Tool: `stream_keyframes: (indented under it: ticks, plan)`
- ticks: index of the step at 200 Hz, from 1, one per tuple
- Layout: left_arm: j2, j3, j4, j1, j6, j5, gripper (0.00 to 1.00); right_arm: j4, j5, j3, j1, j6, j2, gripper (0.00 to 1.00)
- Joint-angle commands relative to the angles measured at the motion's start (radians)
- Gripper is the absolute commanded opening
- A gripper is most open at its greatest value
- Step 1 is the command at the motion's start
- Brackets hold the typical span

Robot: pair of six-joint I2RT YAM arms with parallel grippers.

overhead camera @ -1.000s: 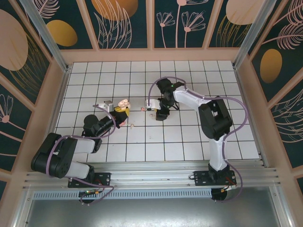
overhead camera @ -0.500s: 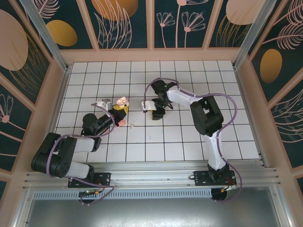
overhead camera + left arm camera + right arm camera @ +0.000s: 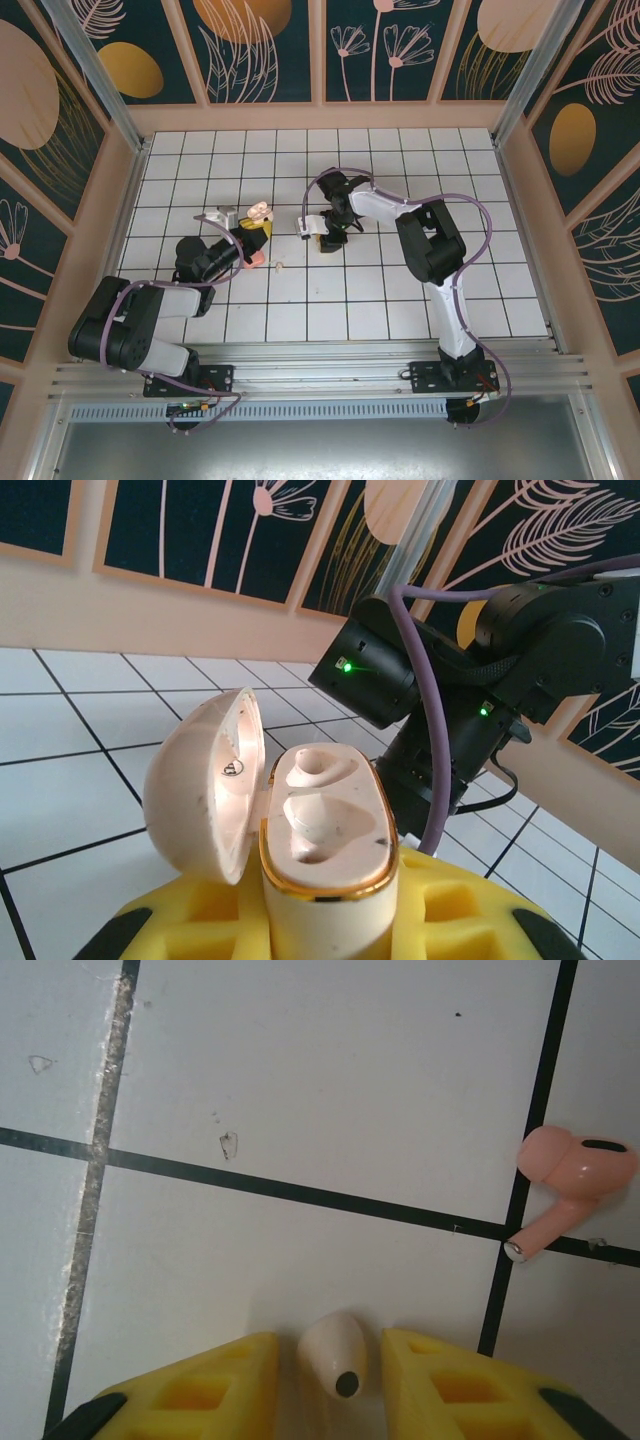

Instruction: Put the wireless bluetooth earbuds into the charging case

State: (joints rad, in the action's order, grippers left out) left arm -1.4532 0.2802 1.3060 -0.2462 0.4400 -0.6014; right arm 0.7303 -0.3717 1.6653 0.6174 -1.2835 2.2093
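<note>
The charging case [image 3: 328, 825] stands upright with its hinged lid [image 3: 195, 780] swung open to the left and both pale sockets empty. My left gripper [image 3: 330, 915] is shut on its lower body with yellow pads; from above the case [image 3: 259, 212] sits at that gripper's tip [image 3: 250, 235]. In the right wrist view a pale earbud [image 3: 335, 1352] lies on the tile between my right gripper's [image 3: 332, 1360] yellow fingers [image 3: 215, 1385], a thin gap on each side. A second, pinker earbud [image 3: 572, 1178] lies up to the right on a grout line. From above, the right gripper [image 3: 314, 230] points down, right of the case.
A tiny pale piece [image 3: 279, 266] lies on the white tiled floor [image 3: 400, 290] near the left gripper. The right arm's black wrist [image 3: 470, 660] and purple cable loom close behind the case. Pink walls ring the floor.
The right arm has reached further left, bringing its gripper closer to the case. The left gripper with the case has edged slightly left and back.
</note>
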Motion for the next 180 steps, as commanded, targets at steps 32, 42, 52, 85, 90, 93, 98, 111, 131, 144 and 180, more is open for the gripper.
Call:
stream_keyframes:
  ticks: [32, 42, 52, 85, 90, 93, 98, 111, 131, 144, 180]
  plan:
    - [-0.002, 0.022, 0.041, 0.010, 0.017, -0.032, 0.08, -0.015, 0.056, 0.026, 0.008, 0.025, 0.014, 0.26]
    - [0.001, 0.020, 0.047, 0.011, 0.023, -0.033, 0.07, -0.023, 0.065, 0.018, 0.009, 0.037, 0.005, 0.25]
    - [0.008, 0.016, 0.045, 0.011, 0.023, -0.033, 0.08, -0.033, 0.064, 0.007, 0.008, 0.055, -0.008, 0.23]
    - [0.039, 0.008, -0.007, 0.011, -0.004, -0.037, 0.08, -0.107, 0.020, -0.075, 0.008, 0.109, -0.088, 0.21]
    - [0.041, 0.007, -0.017, 0.011, -0.010, -0.038, 0.08, -0.122, 0.011, -0.089, 0.008, 0.122, -0.104, 0.21]
    - [0.041, 0.006, -0.021, 0.010, -0.015, -0.039, 0.08, -0.131, 0.007, -0.099, 0.008, 0.130, -0.111, 0.21]
    - [0.043, 0.003, -0.025, 0.010, -0.019, -0.043, 0.08, -0.144, 0.000, -0.115, 0.008, 0.144, -0.127, 0.20]
    - [0.043, -0.005, -0.021, 0.011, -0.019, -0.055, 0.08, -0.174, -0.015, -0.159, 0.008, 0.181, -0.164, 0.19]
    - [0.052, -0.007, -0.030, 0.011, -0.014, -0.073, 0.08, -0.230, -0.020, -0.241, 0.007, 0.241, -0.226, 0.19]
    - [0.073, -0.009, -0.053, 0.012, -0.014, -0.077, 0.08, -0.276, -0.035, -0.301, 0.008, 0.295, -0.274, 0.19]
    - [0.160, -0.010, -0.172, 0.011, -0.054, -0.082, 0.08, -0.397, -0.112, -0.480, 0.005, 0.484, -0.439, 0.18]
